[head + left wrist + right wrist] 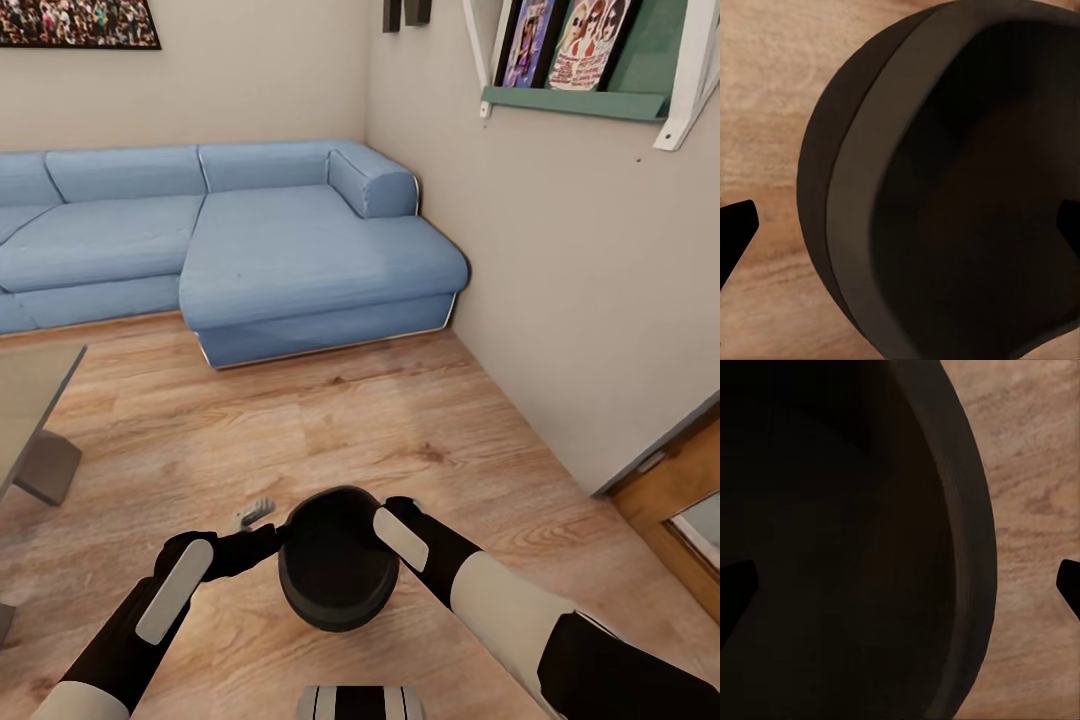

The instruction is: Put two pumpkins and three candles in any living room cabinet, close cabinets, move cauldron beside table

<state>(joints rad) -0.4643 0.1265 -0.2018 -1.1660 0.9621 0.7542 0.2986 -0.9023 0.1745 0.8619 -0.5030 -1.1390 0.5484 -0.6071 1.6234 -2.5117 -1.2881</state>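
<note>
Both tools straddle the cauldron [336,560] rim, apparently gripping it above the floor [380,420]; one slipping would tip it.

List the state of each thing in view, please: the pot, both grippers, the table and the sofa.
Cauldron: upright, empty, standing between both arms on the wood floor.
Left gripper: jaws straddle the cauldron rim, one outside, one inside.
Right gripper: jaws straddle the opposite rim, likewise.
Table: stands at the left, nothing on the part in view.
Sofa: bare, against the walls.
</note>
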